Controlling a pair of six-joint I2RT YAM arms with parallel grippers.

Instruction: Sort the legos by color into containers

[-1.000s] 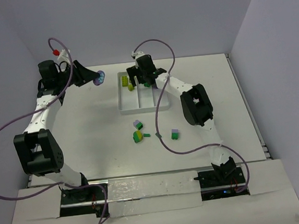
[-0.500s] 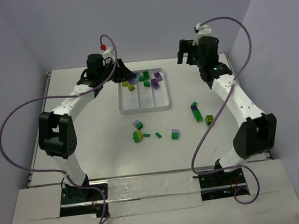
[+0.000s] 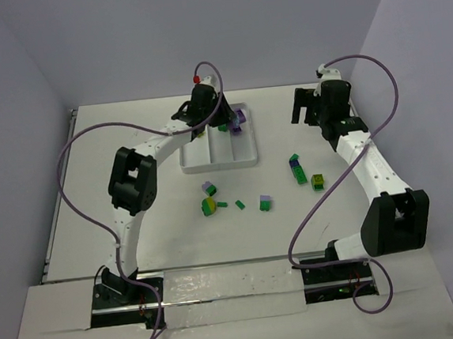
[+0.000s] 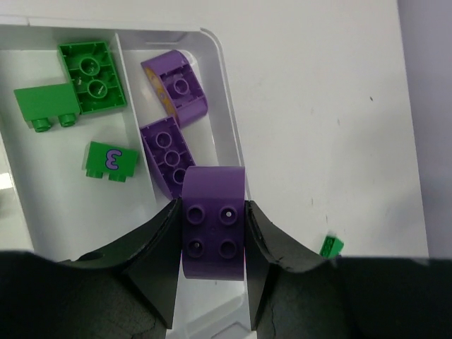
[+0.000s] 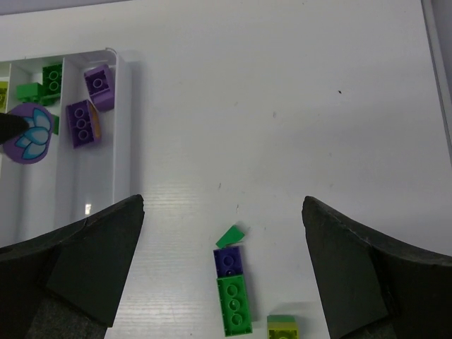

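My left gripper [image 3: 215, 116] is shut on a purple curved brick [image 4: 213, 222] and holds it above the right compartment of the white tray [image 3: 218, 167]. In the left wrist view that compartment holds two purple bricks [image 4: 168, 152], and the middle one holds green bricks [image 4: 92, 67]. My right gripper [image 3: 307, 108] is open and empty, above the table right of the tray. In the right wrist view [image 5: 222, 212] a purple-and-green stack [image 5: 232, 286], a small green wedge [image 5: 231, 236] and a yellow-green brick [image 5: 282, 327] lie below it.
Loose bricks lie in front of the tray: a lilac-topped one [image 3: 209, 188], a yellow-green and green one [image 3: 208, 206], two tiny green ones [image 3: 240, 205], a lilac-and-green one [image 3: 266, 203]. The stack [image 3: 297, 168] and the yellow-green brick [image 3: 318, 181] lie further right. Walls close the back and sides.
My left arm has swung from just left of the tray to over it, carrying the purple brick. My right arm has left the tray and moved to the back right.
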